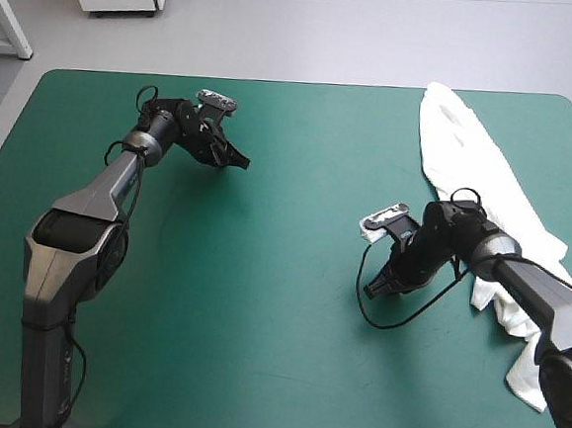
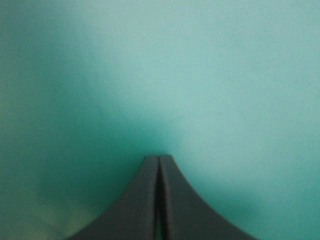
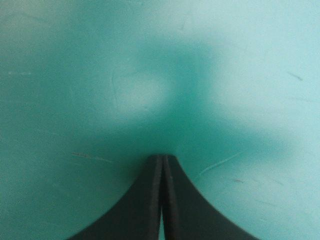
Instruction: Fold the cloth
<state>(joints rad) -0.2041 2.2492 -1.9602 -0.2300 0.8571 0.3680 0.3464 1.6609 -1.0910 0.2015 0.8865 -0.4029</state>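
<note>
1. Upper left of the high view: the left gripper (image 1: 239,161) hangs over bare bench (image 1: 278,313). It is closed and holds nothing, and it is well apart from the cloth.
2. Right of centre in the high view: the right gripper (image 1: 374,288) points down toward the bench. It is also closed and empty, and it is near the cloth's left edge but not touching it.
3. Right side of the high view: the white T-shirt (image 1: 479,160) lies as a long, rumpled strip along the bench's right edge. It runs from the upper right corner down to the lower right and passes beneath the right arm (image 1: 519,277). It is not spread flat.
4. Handling, as a judgement: the T-shirt looks light, soft and limp. It would sag and drape when lifted, and its layers could slide apart. It is not fragile. The best hold looks like a pinch on a free edge or corner, one at the far end and one at the near end, so that the strip can be pulled open.
5. Only the high view shows the T-shirt and how each arm stands relative to it.
6. The left wrist view shows the left gripper (image 2: 159,167) with its black fingers meeting in one pointed arch and only teal-green cover ahead. The right wrist view shows the same for the right gripper (image 3: 162,165), plus faint scratches on the cover. Neither shows any cloth.
</note>
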